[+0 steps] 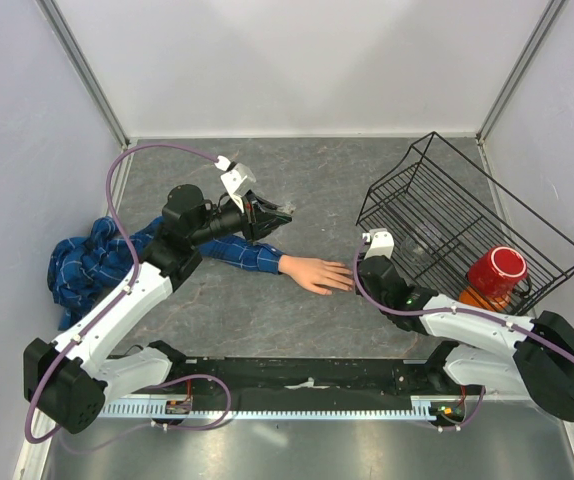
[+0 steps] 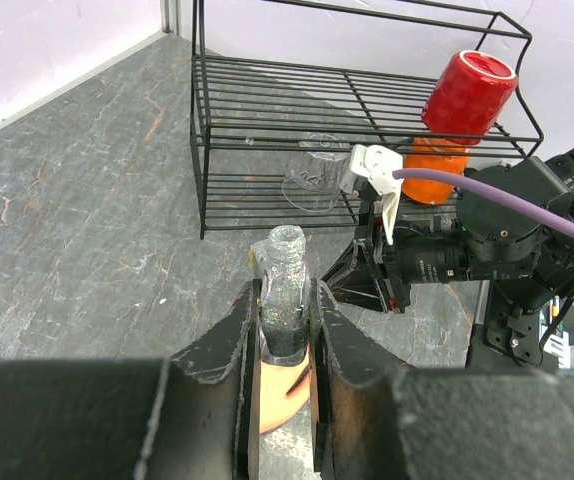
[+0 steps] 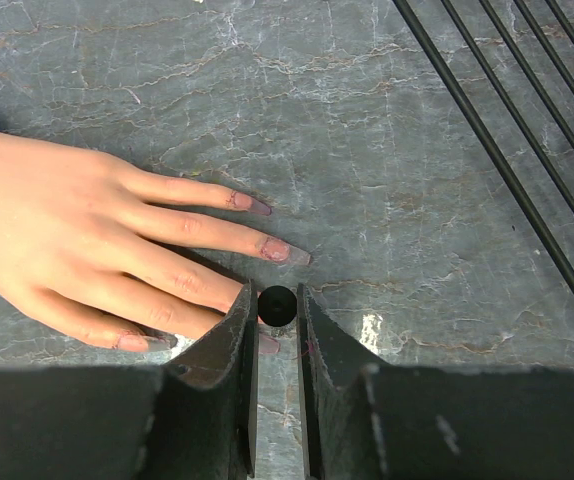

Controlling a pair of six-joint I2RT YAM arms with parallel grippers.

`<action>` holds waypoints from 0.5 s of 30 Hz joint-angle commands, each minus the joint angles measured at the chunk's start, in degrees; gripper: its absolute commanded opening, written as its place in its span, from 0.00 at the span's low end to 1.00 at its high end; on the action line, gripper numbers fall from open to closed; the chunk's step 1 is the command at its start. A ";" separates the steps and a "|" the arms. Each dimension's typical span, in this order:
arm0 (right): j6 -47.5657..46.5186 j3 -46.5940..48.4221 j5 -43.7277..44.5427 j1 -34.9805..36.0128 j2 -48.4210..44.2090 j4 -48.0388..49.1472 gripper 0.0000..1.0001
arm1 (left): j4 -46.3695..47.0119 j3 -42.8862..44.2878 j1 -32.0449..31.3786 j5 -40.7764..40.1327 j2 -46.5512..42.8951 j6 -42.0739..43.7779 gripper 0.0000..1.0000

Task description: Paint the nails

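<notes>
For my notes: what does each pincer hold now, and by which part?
Left pincer: the small bottle, by its body. Right pincer: the black cap, by its sides.

One hand (image 1: 315, 273), one bottle (image 2: 285, 290), one rack (image 2: 297, 95), one red mug (image 1: 497, 270).

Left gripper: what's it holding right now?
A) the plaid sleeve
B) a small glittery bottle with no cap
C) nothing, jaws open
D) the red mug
B: in the left wrist view the left gripper is shut on the small glittery bottle, which stands upright between its fingers with its neck open at the top.
</notes>
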 commanded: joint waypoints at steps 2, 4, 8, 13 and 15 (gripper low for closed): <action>0.64 1.25 1.32 -0.30 0.42 1.00 0.00 | 3.14 1.77 0.43 0.88 0.12 -1.77 0.02; 0.72 1.34 1.41 -0.38 0.42 0.74 0.00 | 3.14 1.77 0.43 0.88 0.12 -1.86 0.02; 0.64 1.43 1.15 -0.30 0.33 0.30 0.00 | 3.14 1.86 0.51 0.97 0.12 -1.77 0.02; -0.95 0.73 -1.58 -0.30 -0.72 2.14 0.00 | 3.22 1.86 0.52 1.06 0.30 -2.03 0.02; -1.21 0.46 -1.84 -0.30 -1.16 2.58 0.00 | 3.22 1.86 0.60 1.23 0.38 -2.03 0.02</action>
